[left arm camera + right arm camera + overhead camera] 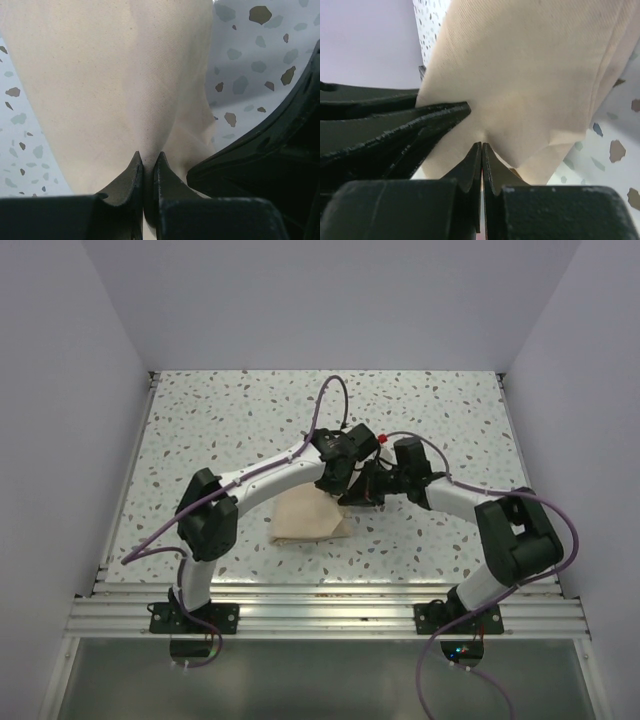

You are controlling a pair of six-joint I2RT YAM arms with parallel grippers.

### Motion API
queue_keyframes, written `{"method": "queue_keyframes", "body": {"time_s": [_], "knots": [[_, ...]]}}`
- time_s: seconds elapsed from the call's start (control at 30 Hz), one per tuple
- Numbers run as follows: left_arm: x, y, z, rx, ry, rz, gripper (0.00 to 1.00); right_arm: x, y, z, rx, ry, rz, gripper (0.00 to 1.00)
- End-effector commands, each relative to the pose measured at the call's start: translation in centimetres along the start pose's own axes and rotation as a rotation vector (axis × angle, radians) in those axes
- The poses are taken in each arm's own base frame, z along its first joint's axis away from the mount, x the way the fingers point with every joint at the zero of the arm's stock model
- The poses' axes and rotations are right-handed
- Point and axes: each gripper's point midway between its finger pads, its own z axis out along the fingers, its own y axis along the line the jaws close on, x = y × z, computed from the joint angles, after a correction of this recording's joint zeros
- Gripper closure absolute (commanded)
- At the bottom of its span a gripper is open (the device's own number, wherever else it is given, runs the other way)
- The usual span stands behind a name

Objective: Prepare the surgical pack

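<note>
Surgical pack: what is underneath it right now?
Speckled table shows all around the pack. The left gripper and right gripper each pinch its cloth. Anything beneath or inside is covered by fabric.

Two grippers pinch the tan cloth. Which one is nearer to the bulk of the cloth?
The left gripper: in the top view the surgical pack spreads beside it, while the right gripper pinches the pack's right end.

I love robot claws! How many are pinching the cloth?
2. The left gripper and the right gripper each pinch the tan cloth wrap, close together at one end.
</note>
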Motion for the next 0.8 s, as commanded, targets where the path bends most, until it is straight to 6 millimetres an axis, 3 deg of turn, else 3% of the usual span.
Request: {"method": "queue_keyframes", "body": {"time_s": [0.0, 0.17, 0.23, 0.3, 0.4, 0.43, 0.5, 0.57, 0.77], "knots": [[-2.5, -1.0, -3.1, 0.111, -0.103, -0.02, 1.0, -1.4, 1.0, 0.8, -0.051, -0.037, -0.04, 1.0], [-3.1, -2.3, -3.4, 0.177, -0.122, -0.023, 1.0, -0.7, 1.2, 5.4, -0.046, -0.013, -0.022, 1.0], [-3.3, -2.7, -3.4, 0.195, -0.126, -0.02, 1.0, -0.4, 2.3, 6.6, -0.117, -0.036, 0.01, 1.0], [-3.4, -2.9, -3.5, 0.205, -0.131, -0.016, 1.0, -0.3, 1.8, 7.0, -0.122, -0.062, 0.041, 1.0], [-3.3, -2.7, -3.2, 0.19, -0.118, -0.011, 1.0, -1.3, 1.8, 5.8, -0.124, -0.109, 0.034, 1.0], [-3.2, -2.6, -3.1, 0.184, -0.114, -0.01, 1.0, -1.7, 0.1, 5.0, -0.076, -0.119, 0.05, 1.0], [-2.8, -2.3, -3.1, 0.171, -0.106, -0.007, 1.0, -2.4, -0.6, 3.2, -0.059, -0.13, 0.053, 1.0], [-2.3, -2.0, -2.8, 0.163, -0.098, -0.006, 1.0, -3.1, -2.6, 1.3, -0.002, -0.139, 0.067, 1.0], [-1.8, -1.7, -2.8, 0.169, -0.1, 0.011, 1.0, -3.5, -2.7, -1.5, 0.062, -0.122, 0.003, 1.0]]}}
